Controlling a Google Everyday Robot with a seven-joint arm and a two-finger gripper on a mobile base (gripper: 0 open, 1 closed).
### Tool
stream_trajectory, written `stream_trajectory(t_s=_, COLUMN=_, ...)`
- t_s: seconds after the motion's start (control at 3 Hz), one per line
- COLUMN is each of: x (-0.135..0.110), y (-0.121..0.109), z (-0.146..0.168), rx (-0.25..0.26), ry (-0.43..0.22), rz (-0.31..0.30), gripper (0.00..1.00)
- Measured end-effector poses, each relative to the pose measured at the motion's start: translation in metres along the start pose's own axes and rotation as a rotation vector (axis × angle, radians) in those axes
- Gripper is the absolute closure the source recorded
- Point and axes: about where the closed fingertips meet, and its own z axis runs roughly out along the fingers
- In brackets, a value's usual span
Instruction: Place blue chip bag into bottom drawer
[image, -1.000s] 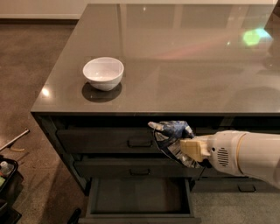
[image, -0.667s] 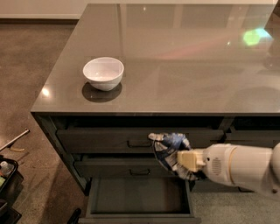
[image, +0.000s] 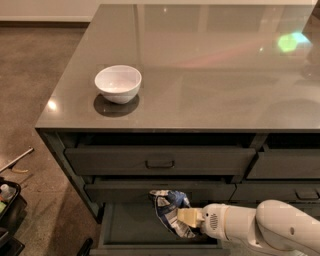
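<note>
The white tool (image: 183, 219), pinching the crumpled blue and white foil chip bag (image: 168, 209), has come down from in front of the upper drawers (image: 160, 161) to just over the open dark grey bottom drawer (image: 127, 226), near its right side, so letting go looks next.

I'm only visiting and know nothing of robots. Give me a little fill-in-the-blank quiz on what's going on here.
1. The gripper enters the picture low down, from the ____ side.
2. It is shut on the blue chip bag, held over the bottom drawer, which is ____, not closed.
3. The bowl standing on the countertop is ____ in colour.

Missing words: right; open; white.
</note>
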Motion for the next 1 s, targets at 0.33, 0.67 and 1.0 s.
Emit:
stream_trajectory(t_s=0.33, x=0.002, y=-0.002, z=0.003, rx=-0.006, ry=0.002, rz=0.009, gripper=1.00)
stream_trajectory(t_s=0.67, x=0.013, y=-0.028, z=0.013, rx=-0.003, ry=0.001, rz=0.087, gripper=1.00)
stream_trajectory(t_s=1.0, x=0.019, y=-0.074, z=0.038, rx=-0.006, ry=-0.005, rz=0.157, gripper=1.00)
